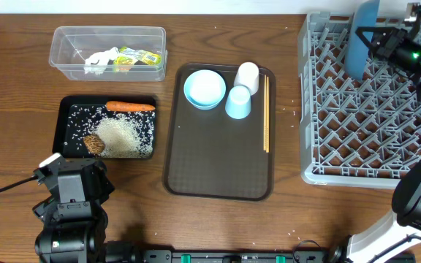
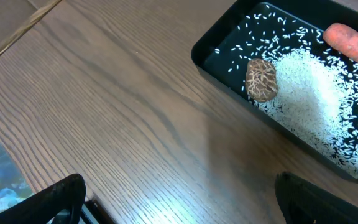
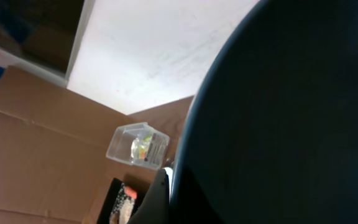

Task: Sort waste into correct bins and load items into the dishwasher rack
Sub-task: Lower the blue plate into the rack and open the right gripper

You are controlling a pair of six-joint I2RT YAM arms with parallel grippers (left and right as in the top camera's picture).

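Note:
My right gripper (image 1: 377,40) is shut on the large blue dish (image 1: 359,40) and holds it upright over the far end of the grey dishwasher rack (image 1: 357,124). In the right wrist view the dish (image 3: 291,112) fills most of the frame beside one dark finger (image 3: 159,198). My left gripper (image 2: 179,208) stands open and empty over bare wood, just in front of the black tray (image 2: 229,68). That tray holds a carrot (image 1: 130,107), rice (image 1: 123,135) and a brown lump (image 2: 261,79). The clear tub (image 1: 64,55) holds crumpled paper (image 1: 101,61) and wrappers (image 1: 139,57).
A brown serving tray (image 1: 218,168) lies mid-table. On its far end are a light blue bowl (image 1: 205,88), a white cup (image 1: 246,75), a light blue cup (image 1: 238,102) and chopsticks (image 1: 266,113) along its right side. The left arm's base (image 1: 71,219) stands at the front left.

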